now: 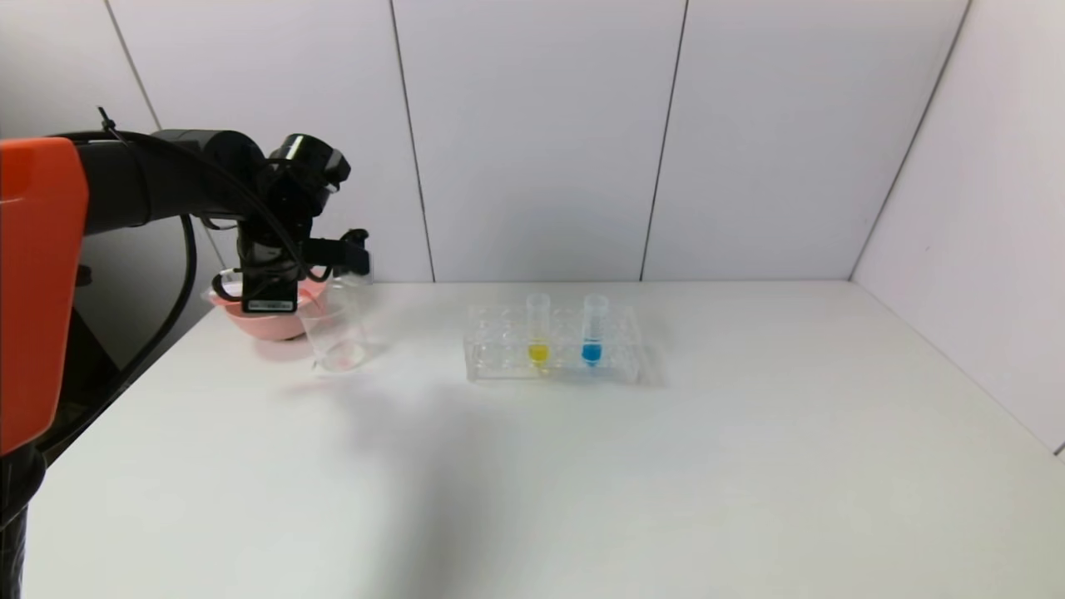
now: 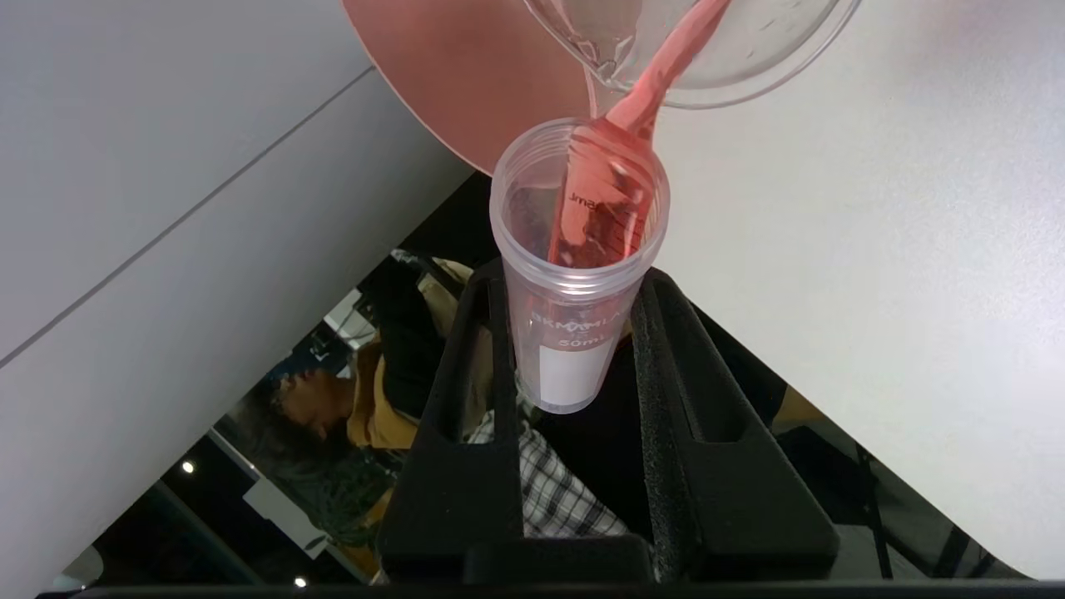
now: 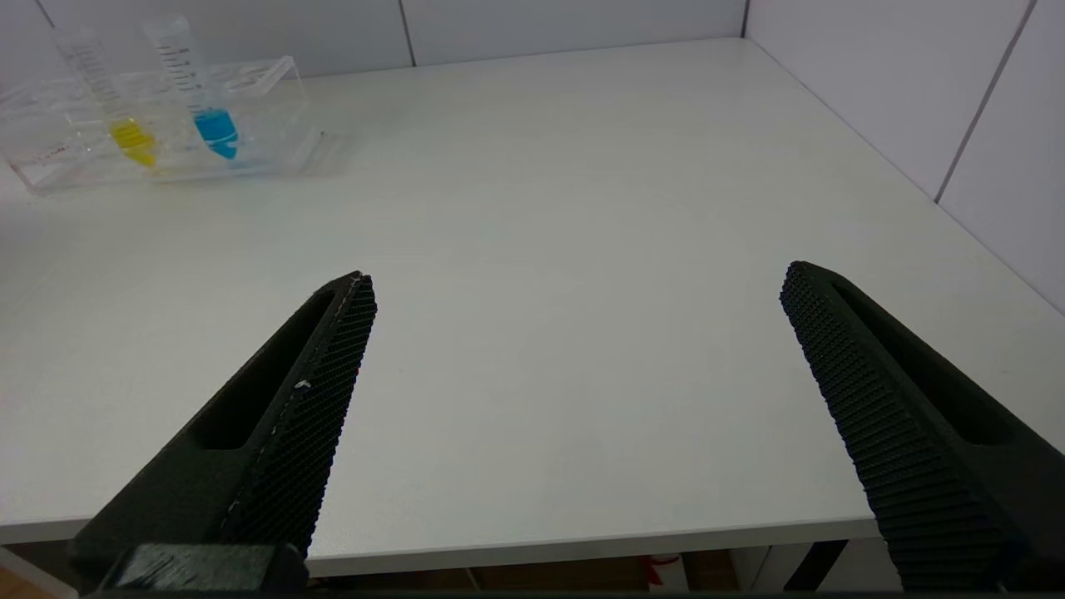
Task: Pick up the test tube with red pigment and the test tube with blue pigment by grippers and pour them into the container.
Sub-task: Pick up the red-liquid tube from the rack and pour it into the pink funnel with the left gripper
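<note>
My left gripper (image 1: 348,254) is shut on the test tube with red pigment (image 2: 574,333). It holds the tube tipped, mouth toward the container (image 1: 337,333), a clear beaker at the table's back left. In the left wrist view a red stream (image 2: 657,75) runs from the tube's mouth into the beaker (image 2: 749,50). The test tube with blue pigment (image 1: 592,329) stands upright in the clear rack (image 1: 499,366) and also shows in the right wrist view (image 3: 200,91). My right gripper (image 3: 578,283) is open and empty, low over the table's near edge, out of the head view.
A tube with yellow pigment (image 1: 538,330) stands in the rack beside the blue one. A pink bowl (image 1: 266,320) sits just behind the beaker at the table's left edge. White walls close the back and right.
</note>
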You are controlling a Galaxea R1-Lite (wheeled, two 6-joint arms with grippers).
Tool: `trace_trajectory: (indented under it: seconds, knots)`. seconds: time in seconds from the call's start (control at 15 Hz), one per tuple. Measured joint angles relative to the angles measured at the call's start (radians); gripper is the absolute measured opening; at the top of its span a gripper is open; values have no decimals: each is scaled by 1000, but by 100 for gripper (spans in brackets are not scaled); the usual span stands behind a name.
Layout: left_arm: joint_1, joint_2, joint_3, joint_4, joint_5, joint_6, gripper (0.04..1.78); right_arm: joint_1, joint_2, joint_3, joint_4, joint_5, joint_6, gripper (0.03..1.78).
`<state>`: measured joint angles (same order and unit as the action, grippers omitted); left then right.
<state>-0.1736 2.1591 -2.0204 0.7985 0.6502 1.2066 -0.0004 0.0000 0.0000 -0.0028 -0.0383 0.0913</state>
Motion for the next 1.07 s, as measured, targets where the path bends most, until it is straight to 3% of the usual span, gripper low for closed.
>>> trace_trajectory:
  seconds: [1.07]
  knots:
    - [-25,9,0,30,50,0,43,0,0,0,0,0,0,177]
